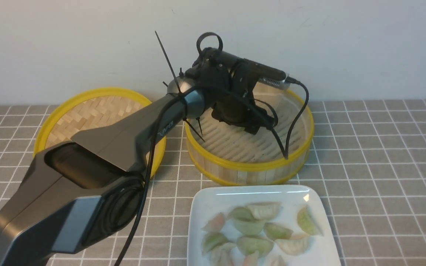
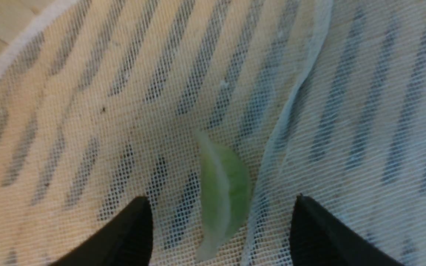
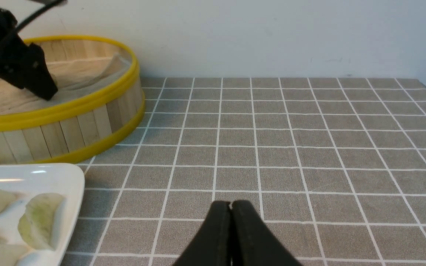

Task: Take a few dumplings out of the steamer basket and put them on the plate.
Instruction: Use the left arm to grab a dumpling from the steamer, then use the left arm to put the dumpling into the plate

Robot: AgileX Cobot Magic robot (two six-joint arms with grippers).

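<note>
My left gripper (image 1: pixel 258 127) is down inside the steamer basket (image 1: pixel 250 166). In the left wrist view it is open (image 2: pixel 221 199), with one pale green dumpling (image 2: pixel 223 192) lying on the white mesh liner between its two fingertips (image 2: pixel 137 225), untouched. The gripper hides that dumpling in the front view. The white square plate (image 1: pixel 213 195) sits in front of the basket and holds several green dumplings (image 1: pixel 250 226), with pinkish and whitish ones among them. My right gripper (image 3: pixel 230 204) is shut and empty above the tiled cloth, to the right of the plate (image 3: pixel 56 173) and basket (image 3: pixel 68 109).
The woven yellow-rimmed lid (image 1: pixel 87 111) lies tilted left of the basket, partly under my left arm. A wrinkled fold of the mesh liner (image 2: pixel 294 99) runs beside the dumpling. A white wall stands close behind the basket. Grey checked cloth (image 3: pixel 309 147) covers the table.
</note>
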